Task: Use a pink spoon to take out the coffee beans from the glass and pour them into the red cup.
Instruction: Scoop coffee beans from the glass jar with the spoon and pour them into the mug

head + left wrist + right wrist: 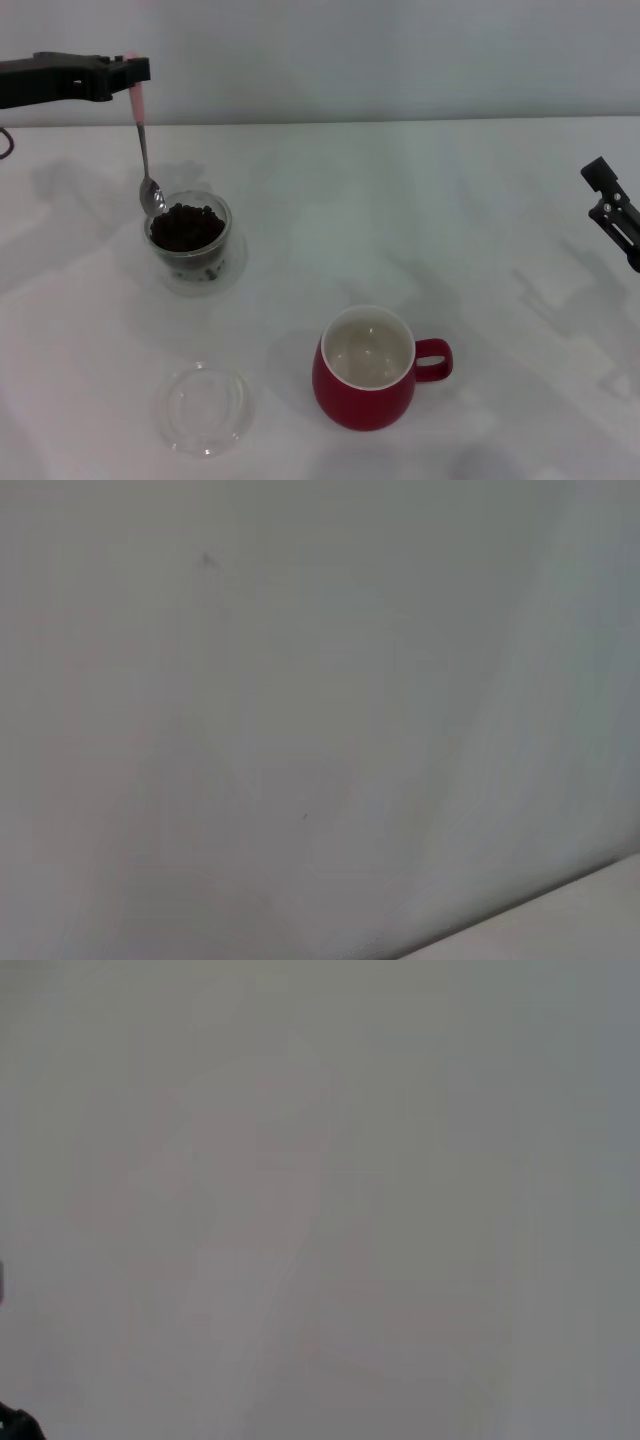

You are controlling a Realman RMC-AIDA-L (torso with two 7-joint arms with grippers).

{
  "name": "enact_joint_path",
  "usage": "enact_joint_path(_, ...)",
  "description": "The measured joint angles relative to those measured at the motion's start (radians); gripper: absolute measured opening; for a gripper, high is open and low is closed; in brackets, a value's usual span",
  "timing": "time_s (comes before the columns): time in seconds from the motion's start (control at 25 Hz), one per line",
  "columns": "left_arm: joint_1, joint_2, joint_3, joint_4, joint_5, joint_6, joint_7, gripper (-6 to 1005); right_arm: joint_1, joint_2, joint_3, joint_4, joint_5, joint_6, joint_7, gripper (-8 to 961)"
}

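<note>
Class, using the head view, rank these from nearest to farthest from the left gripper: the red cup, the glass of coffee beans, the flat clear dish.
Measured from the left gripper, which grips the pink spoon at the table's far left:
1. The glass, just below the gripper, holding the coffee beans.
2. The flat clear dish, near front edge, left side.
3. The red cup, front centre, farthest right.

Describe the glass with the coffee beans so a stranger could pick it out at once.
On the white table, look to the robot's left side, under the left hand, which holds a pink spoon hanging down. The glass stands at the spoon's bowl, farther from the robot than the flat clear dish and the red cup. Only it holds dark coffee beans.
</note>
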Motion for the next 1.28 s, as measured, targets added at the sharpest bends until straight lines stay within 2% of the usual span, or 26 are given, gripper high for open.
enact_joint_path(0.32,-0.002,-0.034,0.059,-0.005,0.002,0.088,0.002,125,0.001,-0.002,0.002,0.015,0.01,0.006,0.0,816)
enact_joint_path(0.48,0.006,-0.045,0.064,-0.008,0.003,0.113,0.004,125,0.001,-0.002,0.002,0.018,0.016,0.015,0.0,816)
enact_joint_path(0.88,0.049,-0.089,0.058,-0.011,-0.021,0.142,0.007,125,0.002,-0.001,0.011,0.018,0.016,0.059,0.0,815)
enact_joint_path(1.28,0.143,-0.097,0.059,-0.036,-0.175,0.134,-0.006,125,0.002,-0.001,0.009,0.018,0.013,0.077,0.0,815)
